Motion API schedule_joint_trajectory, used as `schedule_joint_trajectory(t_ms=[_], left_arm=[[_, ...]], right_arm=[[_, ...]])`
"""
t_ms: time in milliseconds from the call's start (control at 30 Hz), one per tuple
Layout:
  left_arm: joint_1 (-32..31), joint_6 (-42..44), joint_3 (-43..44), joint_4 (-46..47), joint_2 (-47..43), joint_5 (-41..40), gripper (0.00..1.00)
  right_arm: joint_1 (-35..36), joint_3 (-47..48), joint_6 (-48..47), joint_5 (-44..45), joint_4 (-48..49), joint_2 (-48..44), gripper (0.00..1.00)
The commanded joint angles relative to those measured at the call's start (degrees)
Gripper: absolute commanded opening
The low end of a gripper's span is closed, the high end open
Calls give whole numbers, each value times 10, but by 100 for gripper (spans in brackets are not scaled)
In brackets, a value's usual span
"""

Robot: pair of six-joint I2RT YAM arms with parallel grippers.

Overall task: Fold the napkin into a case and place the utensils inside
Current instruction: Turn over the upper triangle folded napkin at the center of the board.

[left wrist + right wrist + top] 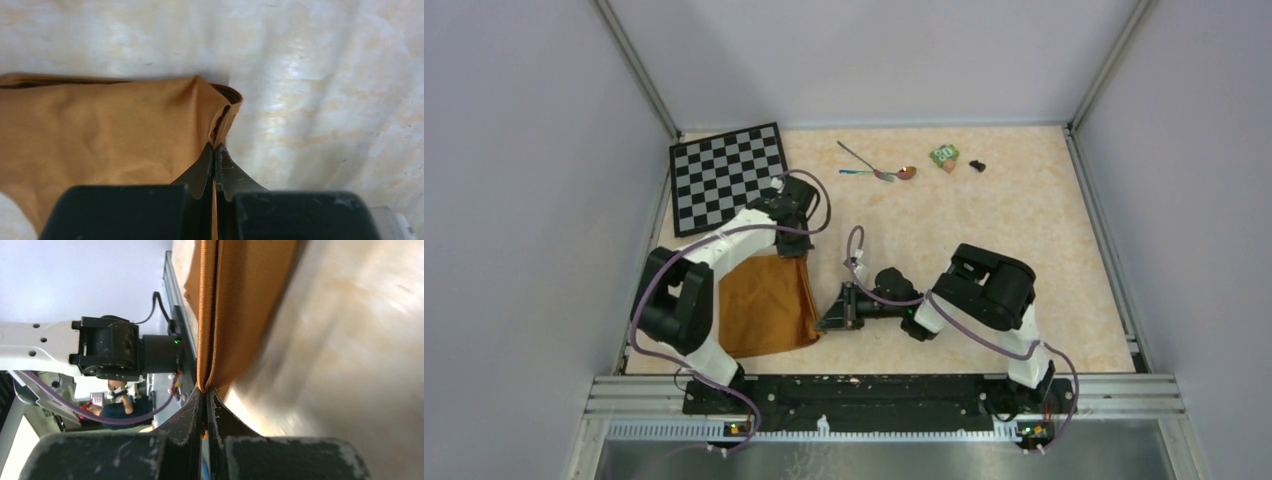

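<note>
The orange-brown napkin (764, 305) lies folded at the near left of the table, partly under the left arm. My left gripper (796, 250) is shut on its far right corner (220, 112); cloth shows between the jaws. My right gripper (824, 322) is shut on its near right edge (220, 315), lying on its side. The two utensils (879, 167), a spoon with a coppery bowl and a thin rainbow-tinted piece, lie crossed at the far middle of the table, away from both grippers.
A black-and-white chessboard (729, 175) lies at the far left. A small green block (943, 156) and a small black object (977, 165) lie at the far right of the utensils. Grey walls and rails enclose the table.
</note>
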Motion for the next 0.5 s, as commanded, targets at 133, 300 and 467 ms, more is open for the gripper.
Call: schedule_joint_trajectory(t_ms=[133,300,467], left_arm=[[-94,-45,90,140,103,-26,0],[-142,-62,155,142,185,7,0],[-180,-61,237,118,237,35,29]], right_arm=[[-36,-135,-38,-60,-7,-89,0],[-65,-193,-56,-22,-76,-152,0],[-86,-204,-122,39,-322,-292,15]])
